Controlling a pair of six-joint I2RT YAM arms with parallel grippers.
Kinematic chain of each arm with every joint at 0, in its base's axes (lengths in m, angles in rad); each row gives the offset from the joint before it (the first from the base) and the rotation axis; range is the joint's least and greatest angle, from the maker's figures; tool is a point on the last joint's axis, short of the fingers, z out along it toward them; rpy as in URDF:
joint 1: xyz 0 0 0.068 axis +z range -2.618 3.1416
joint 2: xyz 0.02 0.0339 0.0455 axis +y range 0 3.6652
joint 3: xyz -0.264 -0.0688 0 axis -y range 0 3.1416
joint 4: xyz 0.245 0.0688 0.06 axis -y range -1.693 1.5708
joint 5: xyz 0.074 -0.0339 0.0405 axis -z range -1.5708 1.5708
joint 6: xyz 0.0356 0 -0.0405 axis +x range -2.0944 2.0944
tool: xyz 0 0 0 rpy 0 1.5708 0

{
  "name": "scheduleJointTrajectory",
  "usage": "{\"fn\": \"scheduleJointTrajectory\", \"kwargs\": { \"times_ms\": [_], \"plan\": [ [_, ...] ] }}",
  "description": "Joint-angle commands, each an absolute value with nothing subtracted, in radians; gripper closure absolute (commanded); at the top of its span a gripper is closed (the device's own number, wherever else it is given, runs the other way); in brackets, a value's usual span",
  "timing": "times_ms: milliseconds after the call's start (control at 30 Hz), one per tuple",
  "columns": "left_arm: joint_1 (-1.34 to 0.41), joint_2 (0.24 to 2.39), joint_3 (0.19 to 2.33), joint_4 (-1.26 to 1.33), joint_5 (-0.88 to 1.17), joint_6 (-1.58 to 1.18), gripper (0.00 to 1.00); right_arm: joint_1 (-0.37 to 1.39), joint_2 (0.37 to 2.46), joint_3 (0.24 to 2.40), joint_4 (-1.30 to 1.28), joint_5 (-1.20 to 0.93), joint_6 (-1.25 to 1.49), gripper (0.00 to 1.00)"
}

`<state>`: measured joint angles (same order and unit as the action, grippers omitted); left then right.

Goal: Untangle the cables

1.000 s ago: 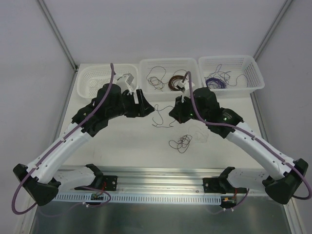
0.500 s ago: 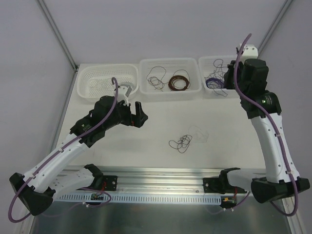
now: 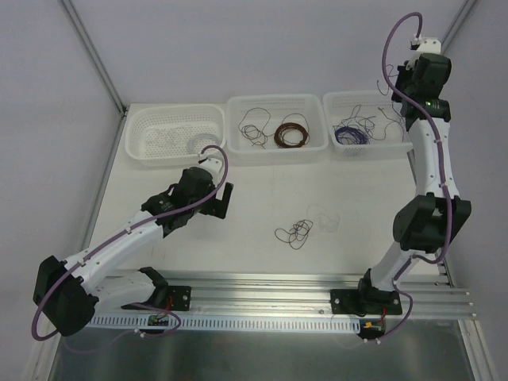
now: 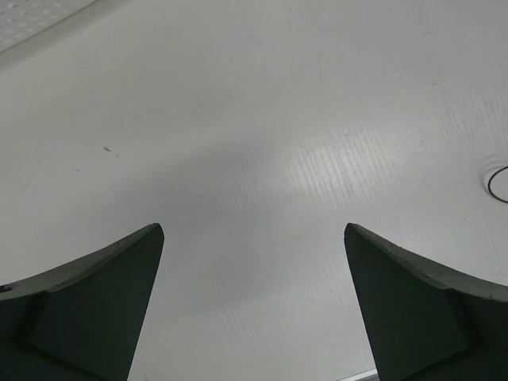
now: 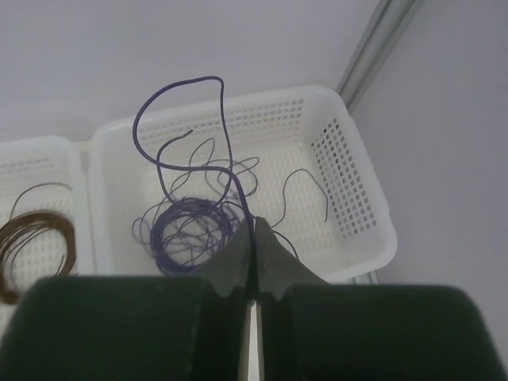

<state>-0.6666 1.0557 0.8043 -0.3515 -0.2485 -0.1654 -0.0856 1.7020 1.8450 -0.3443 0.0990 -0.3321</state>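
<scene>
Nearest the bases, the left gripper [image 4: 252, 230] hangs low over bare table [image 4: 238, 95], its fingers spread wide with nothing between them. Just beyond it to the right, the cables [image 3: 295, 232] lie on the table as a small knot of dark scribbly loops with a pale wire beside them, well apart from both hands. One likely fault lies there. The strands are so fine that wide jaws could close on two at once, or on none, and a pull might then drag the whole knot rather than free one strand. Farther back, the right gripper [image 5: 254, 230] is raised high over the right basket [image 5: 353, 182]. Its fingers are pinched tight on a purple wire [image 5: 225, 127] that springs upward in a stiff curl. Below it, a purple bundle [image 5: 186, 230] already sits in that basket. Should the wire slip early, or spring as it is let go, it may land across the rim, or hook the bundle's loops and tangle afresh.
</scene>
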Motion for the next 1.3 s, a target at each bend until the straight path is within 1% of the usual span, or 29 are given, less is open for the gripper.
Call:
{"fn": "scheduleJointTrajectory", "kwargs": {
  "times_ms": [0,100,167,200,233,267,333,400,433,533,633,867,967,1000,1133,1233,1267],
  "plan": [
    [-0.663,1.087,0.815,-0.290,-0.294,-0.118,0.01,-0.133,1.837,1.972,-0.264,0.077,-0.371,0.99],
    [-0.658,1.121,0.819,-0.287,-0.287,-0.110,0.01,-0.172,1.933,2.054,-0.252,0.068,-0.348,0.99],
    [-0.657,1.141,0.819,-0.284,-0.275,-0.104,0.01,-0.193,2.031,2.103,-0.268,0.072,-0.334,0.94],
    [-0.657,1.146,0.821,-0.282,-0.269,-0.103,0.01,-0.199,2.060,2.132,-0.282,0.072,-0.324,0.88],
    [-0.657,1.160,0.821,-0.281,-0.253,-0.103,0.01,-0.205,2.091,2.182,-0.316,0.077,-0.318,0.70],
    [-0.657,1.164,0.822,-0.282,-0.241,-0.098,0.01,-0.207,2.124,2.198,-0.328,0.078,-0.310,0.60],
    [-0.655,1.176,0.825,-0.282,-0.224,-0.095,0.01,-0.210,2.128,2.197,-0.347,0.072,-0.295,0.43],
    [-0.655,1.175,0.827,-0.281,-0.204,-0.095,0.01,-0.209,2.085,2.166,-0.345,0.055,-0.278,0.35],
    [-0.655,1.169,0.825,-0.282,-0.198,-0.095,0.01,-0.209,2.065,2.128,-0.342,0.042,-0.252,0.27],
    [-0.655,1.157,0.830,-0.281,-0.187,-0.104,0.01,-0.207,1.958,2.066,-0.359,0.009,-0.186,0.16],
    [-0.655,1.138,0.833,-0.282,-0.147,-0.115,0.01,-0.192,1.838,1.964,-0.406,-0.043,-0.125,0.12],
    [-0.657,1.117,0.838,-0.281,-0.048,-0.126,0.01,-0.109,1.539,1.654,-0.531,-0.041,0.030,0.12],
    [-0.658,1.114,0.842,-0.281,0.024,-0.150,0.01,-0.072,1.399,1.479,-0.566,-0.035,0.098,0.12],
    [-0.660,1.117,0.841,-0.281,0.038,-0.153,0.01,-0.065,1.360,1.382,-0.568,-0.054,0.115,0.13],
    [-0.701,1.132,0.842,-0.270,0.061,-0.210,0.01,-0.037,1.188,1.185,-0.592,-0.066,0.155,0.13],
    [-0.747,1.167,0.836,-0.244,0.063,-0.250,0.01,-0.005,1.122,1.050,-0.615,-0.058,0.163,0.12],
    [-0.790,1.180,0.848,-0.242,0.055,-0.259,0.01,-0.002,1.085,1.016,-0.614,-0.063,0.166,0.13]
  ]
}}
